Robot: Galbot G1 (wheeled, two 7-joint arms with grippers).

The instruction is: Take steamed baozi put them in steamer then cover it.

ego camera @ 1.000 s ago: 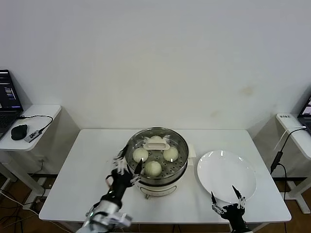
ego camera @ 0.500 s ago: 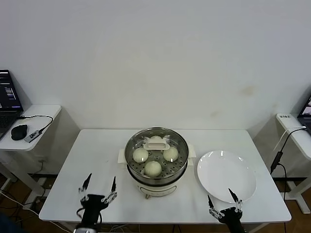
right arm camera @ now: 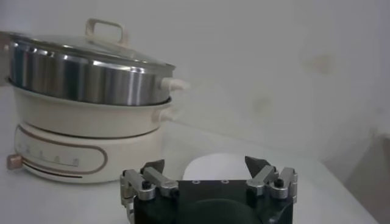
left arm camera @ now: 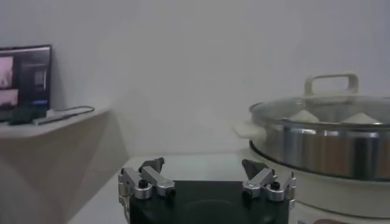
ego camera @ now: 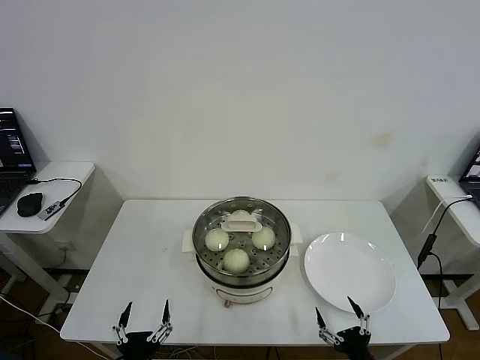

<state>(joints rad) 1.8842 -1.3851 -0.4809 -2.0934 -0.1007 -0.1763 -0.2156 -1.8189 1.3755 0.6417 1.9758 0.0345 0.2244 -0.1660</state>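
The steamer (ego camera: 241, 264) stands mid-table on its white base. The cover (ego camera: 241, 224) lies on it, its cream handle on top. Through the glass I see three baozi (ego camera: 217, 239), (ego camera: 263, 238), (ego camera: 235, 259), and part of another behind the handle. My left gripper (ego camera: 145, 311) is open and empty at the table's front edge, left of the steamer. My right gripper (ego camera: 335, 311) is open and empty at the front edge, in front of the plate. From the left gripper (left arm camera: 202, 165) the covered steamer (left arm camera: 323, 143) shows to one side. Beyond the right gripper (right arm camera: 205, 164) stands the steamer (right arm camera: 79, 76).
A white plate (ego camera: 349, 271) with nothing on it lies right of the steamer. A side desk (ego camera: 45, 196) with a mouse and cables stands off to the left. Another desk edge (ego camera: 457, 202) with a cable is at the right.
My left gripper has drawn back from the steamer's left side to the front table edge. My right gripper has drawn back a little. The cover and baozi have not moved.
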